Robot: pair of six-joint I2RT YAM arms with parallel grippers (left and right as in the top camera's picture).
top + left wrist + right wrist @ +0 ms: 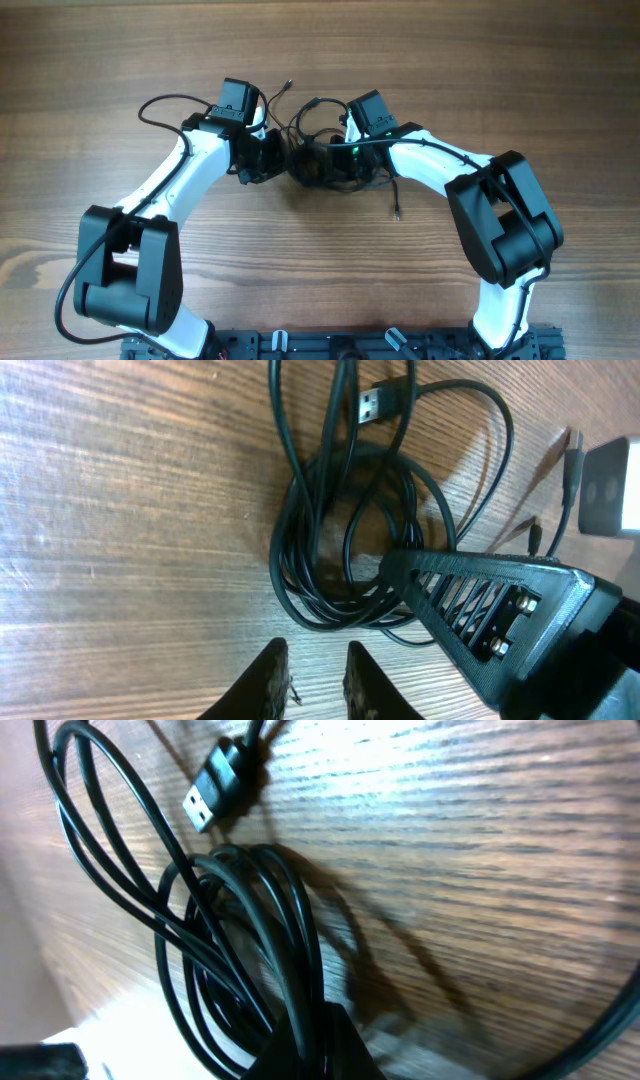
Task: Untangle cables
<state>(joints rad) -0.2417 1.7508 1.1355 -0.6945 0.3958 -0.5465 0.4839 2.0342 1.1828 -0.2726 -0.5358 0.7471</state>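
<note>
Wooden table (pixel 120 60); cables (pixel 318 152) bunched in a black coil at centre, between the two arms; USB plug (pixel 378 402) lying just beside the coil; right gripper (pixel 318 1030) pinched tight on coil strands; left gripper (pixel 315 680) narrow, just short of the coil, holding nothing

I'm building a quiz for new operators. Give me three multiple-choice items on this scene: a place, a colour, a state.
1. The cables lie: A at the table's left edge; B between the left claw and right claw; C under an arm's base.
2. The cables are: A white; B red; C black.
3. The right claw is: A shut on the cables; B wide open; C resting on bare wood.
Key: 1 B, the cables sit where both claws meet; 2 C, every cable is black; 3 A, the cables run into its closed jaws.
</note>
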